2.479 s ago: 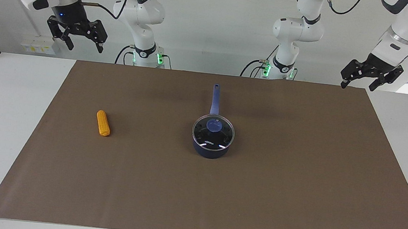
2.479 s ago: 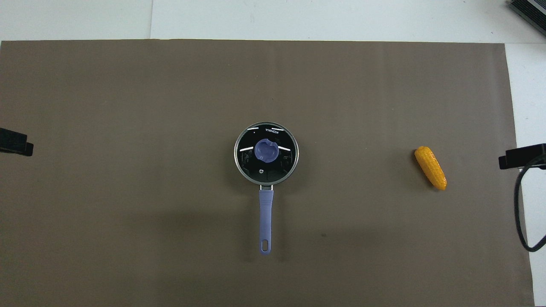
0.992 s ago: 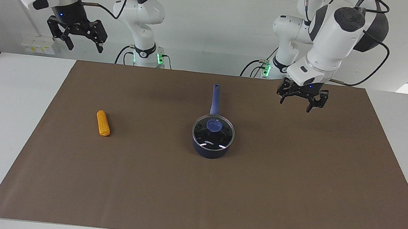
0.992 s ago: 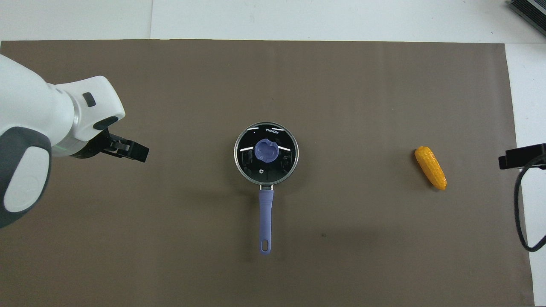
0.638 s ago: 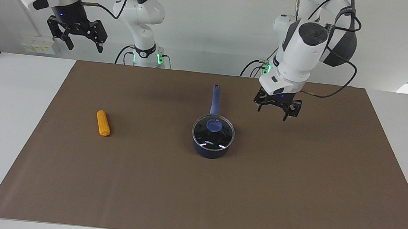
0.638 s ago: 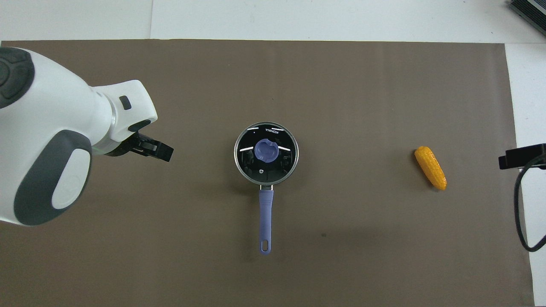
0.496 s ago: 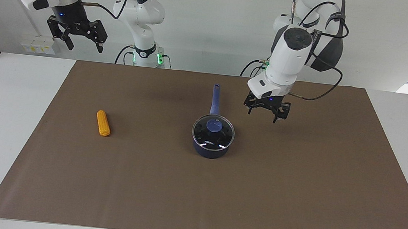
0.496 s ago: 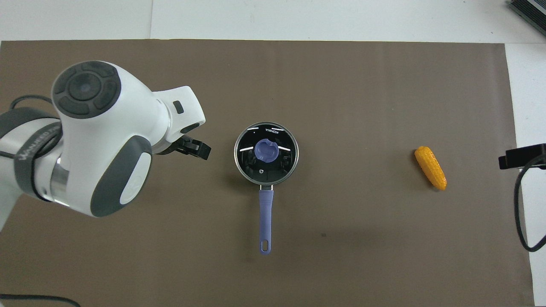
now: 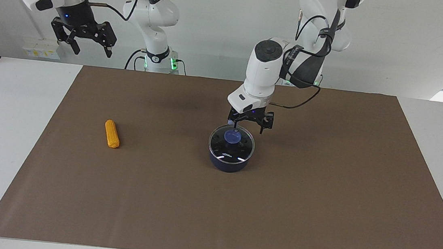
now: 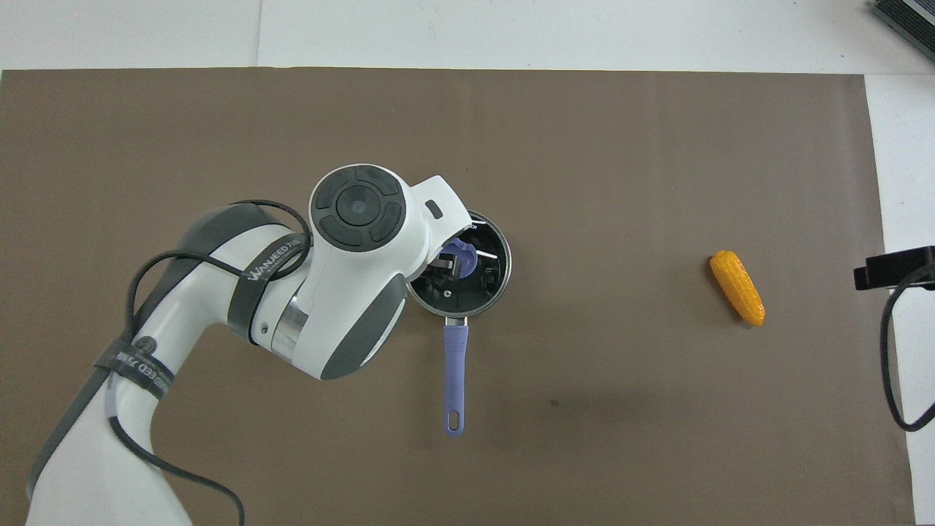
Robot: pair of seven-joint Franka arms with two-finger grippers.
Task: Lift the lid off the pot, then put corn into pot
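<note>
The lid (image 9: 232,142), a round clear glass disc with a thin metal rim and a blue knob at its centre, is sitting closed on the pot (image 9: 229,162), a small dark navy saucepan standing near the middle of the brown mat (image 9: 318,215), its long blue handle (image 10: 454,378) pointing toward the robots. The left gripper (image 9: 249,126) is hanging just over the knob, a little toward the left arm's end of it, with its fingers spread and nothing between them; whether a fingertip is touching the knob I cannot tell. The right gripper (image 9: 83,41) is waiting high above the right arm's end of the table, its fingers also spread and empty. The corn (image 9: 112,134), a stubby orange-yellow cob with a bumpy surface, is lying on the mat well apart from the pot, toward the right arm's end.

The lid is not lifted yet, so the task is only starting. The main risk, as I judge it, is the offset: if the fingers are closing while off-centre, one could be pushing the knob sideways and sliding the lid or the light pot. A shallow pinch on the rounded knob could also be slipping during the lift, dropping the glass back onto the rim.
</note>
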